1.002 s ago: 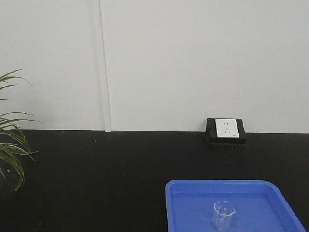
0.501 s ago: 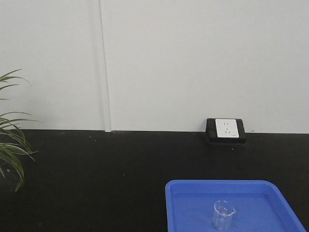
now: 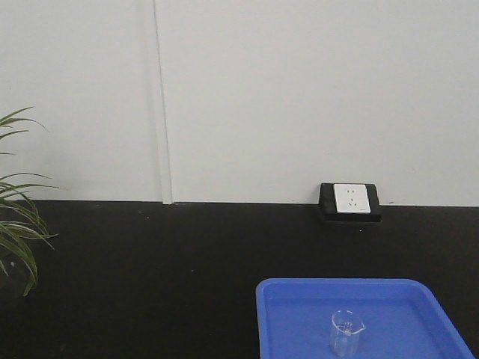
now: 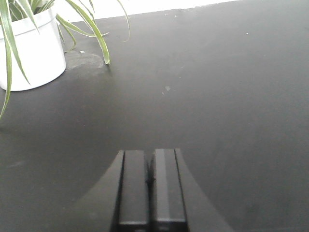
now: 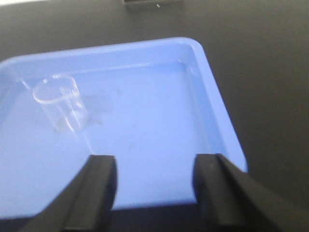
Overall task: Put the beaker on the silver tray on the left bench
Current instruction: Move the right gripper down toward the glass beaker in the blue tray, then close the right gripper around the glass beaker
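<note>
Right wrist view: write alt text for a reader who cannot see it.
A small, empty clear glass beaker stands upright in the left part of a bright blue tray on a black bench. The right gripper is open in the foreground, nearer the camera than the beaker and touching nothing.

A laboratory: black benchtop [image 3: 150, 284], wall socket [image 3: 350, 199], glass beaker [image 3: 346, 333] in a blue tray [image 3: 337, 283].

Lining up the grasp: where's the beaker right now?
The beaker stands upright in the blue tray, lower right of the front view, ahead-left of the open right claw.
</note>
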`<state>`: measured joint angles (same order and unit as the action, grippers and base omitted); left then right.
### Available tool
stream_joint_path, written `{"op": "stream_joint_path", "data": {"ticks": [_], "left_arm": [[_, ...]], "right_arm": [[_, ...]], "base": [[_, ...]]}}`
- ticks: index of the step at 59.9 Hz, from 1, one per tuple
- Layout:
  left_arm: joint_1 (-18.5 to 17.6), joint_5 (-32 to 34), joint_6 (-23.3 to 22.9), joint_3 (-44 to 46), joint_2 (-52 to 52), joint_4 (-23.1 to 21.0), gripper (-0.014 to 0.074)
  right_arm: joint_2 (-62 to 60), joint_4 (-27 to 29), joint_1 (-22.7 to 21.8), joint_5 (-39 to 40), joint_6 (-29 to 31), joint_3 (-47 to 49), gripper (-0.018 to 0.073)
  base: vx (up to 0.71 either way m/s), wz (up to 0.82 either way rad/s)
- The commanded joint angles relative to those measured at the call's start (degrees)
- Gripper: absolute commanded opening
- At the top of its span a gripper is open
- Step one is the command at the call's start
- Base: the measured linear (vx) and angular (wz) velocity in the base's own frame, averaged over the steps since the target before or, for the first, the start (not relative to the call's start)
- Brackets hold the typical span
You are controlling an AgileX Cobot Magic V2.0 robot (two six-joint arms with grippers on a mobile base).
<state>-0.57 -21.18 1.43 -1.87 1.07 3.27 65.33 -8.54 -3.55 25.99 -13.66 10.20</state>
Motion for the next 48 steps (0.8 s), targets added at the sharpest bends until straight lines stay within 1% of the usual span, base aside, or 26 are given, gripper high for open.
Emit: {"op": "stream_joint_path", "data": {"ticks": [1,2,5,10,20,29,41,48], "left_arm": [[-0.31,4.37,-0.10,-1.19,0.43,-0.17,0.0001],[-0.31,4.37,-0.10,-1.19,0.43,-0.17,0.0001],[-0.31,4.37,-0.10,-1.19,0.43,-0.17,0.0001],[-0.31,4.37,-0.10,-1.19,0.43,-0.17,0.0001],[-0.31,4.37,-0.10,-1.19,0.43,-0.17,0.0001],[-0.31,4.37,-0.10,-1.19,0.43,-0.17,0.0001],[-0.31,4.37,-0.10,-1.19,0.43,-0.17,0.0001],[-0.31,4.37,-0.10,-1.19,0.43,-0.17,0.0001]], "right_arm": [[4.75,-4.63,0.01,15.89,0.14,2.10,0.0498],[5.72,-5.62,0.01,18.23,0.14,2.23,0.0501],[9.25,-9.95,0.01,22.00,0.14,3.08,0.0501],[15.45,-14.58,0.01,24.46,0.08,5.63,0.0501],[25.58,-18.67,0.01,25.86,-0.24,11.86,0.0501],[32.61,-23.91,0.01,28.34,-0.38,16.41,0.0501],[39.16,-25.16,0.25,28.98,-0.60,21.79,0.0501],[42.34,-25.71,2.13,28.66,-0.57,24.65,0.0501]], "base": [[0.00,0.00],[0.00,0.00],[0.00,0.00],[0.00,0.00],[0.00,0.00],[0.00,0.00],[0.00,0.00],[0.00,0.00]]}}
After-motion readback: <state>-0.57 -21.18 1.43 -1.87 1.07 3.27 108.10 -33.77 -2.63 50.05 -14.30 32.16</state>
